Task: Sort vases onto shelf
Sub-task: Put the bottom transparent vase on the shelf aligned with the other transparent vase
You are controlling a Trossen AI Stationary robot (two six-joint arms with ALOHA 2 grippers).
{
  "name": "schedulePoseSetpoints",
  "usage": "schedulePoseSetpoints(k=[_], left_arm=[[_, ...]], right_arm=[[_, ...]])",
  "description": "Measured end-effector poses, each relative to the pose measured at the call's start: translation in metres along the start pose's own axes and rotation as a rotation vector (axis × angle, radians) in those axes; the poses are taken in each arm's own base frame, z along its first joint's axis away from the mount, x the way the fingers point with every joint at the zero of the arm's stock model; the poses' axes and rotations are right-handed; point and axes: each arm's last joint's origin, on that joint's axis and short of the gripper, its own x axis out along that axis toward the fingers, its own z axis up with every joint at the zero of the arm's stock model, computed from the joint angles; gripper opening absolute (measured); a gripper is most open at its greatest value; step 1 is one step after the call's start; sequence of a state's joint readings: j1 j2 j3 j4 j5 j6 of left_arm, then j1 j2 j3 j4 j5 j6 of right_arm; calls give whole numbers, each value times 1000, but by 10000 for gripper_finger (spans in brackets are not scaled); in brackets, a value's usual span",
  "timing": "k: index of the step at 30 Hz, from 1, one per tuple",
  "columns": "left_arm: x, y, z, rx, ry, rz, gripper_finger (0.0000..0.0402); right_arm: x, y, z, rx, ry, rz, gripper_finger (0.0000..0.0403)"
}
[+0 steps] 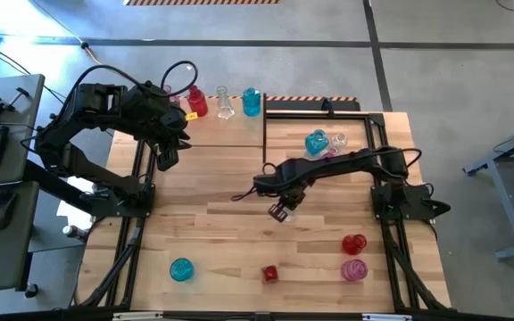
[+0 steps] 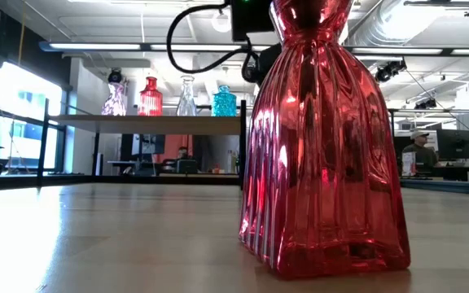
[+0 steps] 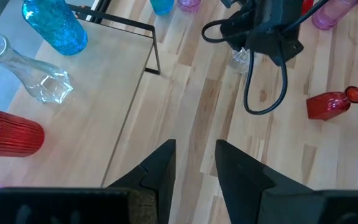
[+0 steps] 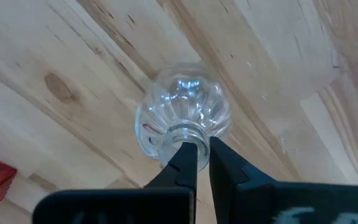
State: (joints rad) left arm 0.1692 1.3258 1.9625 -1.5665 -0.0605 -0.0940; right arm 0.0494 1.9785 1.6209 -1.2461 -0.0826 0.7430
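Plank-striped tabletop (image 1: 239, 241) fills the high view, with grey floor around it and the shelf (image 1: 212, 132) raised over its far left part. On the shelf, four vases are already stood in a row, seen from the low view as pink (image 2: 115, 99), red (image 2: 151, 98), clear (image 2: 186, 97) and teal (image 2: 224, 102).

The left gripper (image 1: 167, 157) waits over the shelf's near edge, its fingers (image 3: 160, 171) a little apart and nothing between them.

Further right, near the table's middle, the right gripper (image 4: 197, 163) is closed on the neck of a clear vase (image 4: 183, 111) that stands upright on the planks. Seemingly, the lift is the step in hand. It would best be made straight up, so the round body is not dragged or tipped, with the grip kept just under the lip. The carry to the shelf should pass clear of the frame (image 1: 265, 138) and the row, and the vase be set in the free space beside its like.

Loose vases remain: teal (image 1: 181, 269) and a small red one (image 1: 270, 273) near the front, red (image 1: 354, 243) and pink (image 1: 355, 269) at the right, and a cluster (image 1: 325, 143) at the far right.
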Motion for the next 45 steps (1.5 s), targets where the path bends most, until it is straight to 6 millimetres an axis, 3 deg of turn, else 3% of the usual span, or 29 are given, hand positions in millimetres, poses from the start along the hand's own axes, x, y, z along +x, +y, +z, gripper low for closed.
schedulePoseSetpoints(k=[12,21,32,38,45], left_arm=[[0,0,0,0,0,0,104],[0,0,0,1,5,1,104],[0,0,0,55,4,7,104],[0,0,0,86,4,9,104],[0,2,0,104,1,76,104]], right_arm=[[-19,-9,1,32,0,75,0],[-85,-10,20,19,-162,218,0],[-161,-36,37,86,-438,302,0],[-183,-51,44,128,-545,312,0],[-193,-62,58,148,-652,356,0]])
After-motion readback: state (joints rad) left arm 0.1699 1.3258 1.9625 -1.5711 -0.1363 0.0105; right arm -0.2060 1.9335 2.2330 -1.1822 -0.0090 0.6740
